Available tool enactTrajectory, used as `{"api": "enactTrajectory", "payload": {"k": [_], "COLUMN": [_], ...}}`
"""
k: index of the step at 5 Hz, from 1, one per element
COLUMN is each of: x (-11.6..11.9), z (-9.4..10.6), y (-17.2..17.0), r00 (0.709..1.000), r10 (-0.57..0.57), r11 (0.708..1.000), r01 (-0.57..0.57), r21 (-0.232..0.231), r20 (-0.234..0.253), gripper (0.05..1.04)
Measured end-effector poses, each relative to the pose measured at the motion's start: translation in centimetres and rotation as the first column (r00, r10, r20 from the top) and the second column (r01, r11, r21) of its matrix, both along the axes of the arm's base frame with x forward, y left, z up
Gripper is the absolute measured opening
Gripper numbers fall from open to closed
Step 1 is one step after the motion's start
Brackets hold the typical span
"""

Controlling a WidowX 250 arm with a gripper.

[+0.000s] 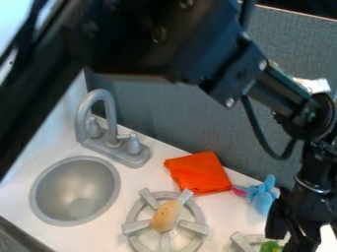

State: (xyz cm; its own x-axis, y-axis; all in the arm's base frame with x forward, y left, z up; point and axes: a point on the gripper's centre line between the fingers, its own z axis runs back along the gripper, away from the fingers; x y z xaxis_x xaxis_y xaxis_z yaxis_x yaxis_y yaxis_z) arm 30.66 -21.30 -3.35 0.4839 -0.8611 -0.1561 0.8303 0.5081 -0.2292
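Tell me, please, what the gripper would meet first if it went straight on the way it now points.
Pointing down, the gripper would probably first meet the lower-right burner or the green object there; depth is unclear, so I can't say which.

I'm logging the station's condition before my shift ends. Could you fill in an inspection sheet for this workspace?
Surface: white toy-kitchen counter with sink, faucet, left burner grate and right burner grate.
Work items: blue plush toy left of the gripper in the picture; green item at the right grate, cut by the bottom edge.
Clutter: folded orange cloth behind the left grate; tan potato-shaped item on it.
Gripper: black gripper, low at the right edge; contact with the toy unclear.
Cables: black cable loops below the arm.
Surroundings: gray panel behind the counter.
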Motion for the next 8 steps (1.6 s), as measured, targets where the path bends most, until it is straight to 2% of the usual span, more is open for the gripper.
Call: {"api": "enactTrajectory", "payload": {"k": [2,3,4,5,8], "x": [1.0,1.0,0.8,1.0,0.4], "z": [-1.5,-1.6,-2.0,-1.8,-1.3], "y": [0.4,0.4,-0.1,-0.4,0.4], "r00": [0.999,0.999,0.999,1.000,0.999], "r10": [0.038,0.041,0.030,0.028,0.045], "r11": [0.994,0.994,0.993,0.992,0.987], "r01": [-0.037,-0.039,-0.026,-0.026,-0.044], "r21": [0.100,0.106,0.118,0.122,0.151], "r20": [-0.015,-0.017,-0.029,-0.013,-0.004], "gripper": [1.001,0.961,0.713,0.595,0.190]}}
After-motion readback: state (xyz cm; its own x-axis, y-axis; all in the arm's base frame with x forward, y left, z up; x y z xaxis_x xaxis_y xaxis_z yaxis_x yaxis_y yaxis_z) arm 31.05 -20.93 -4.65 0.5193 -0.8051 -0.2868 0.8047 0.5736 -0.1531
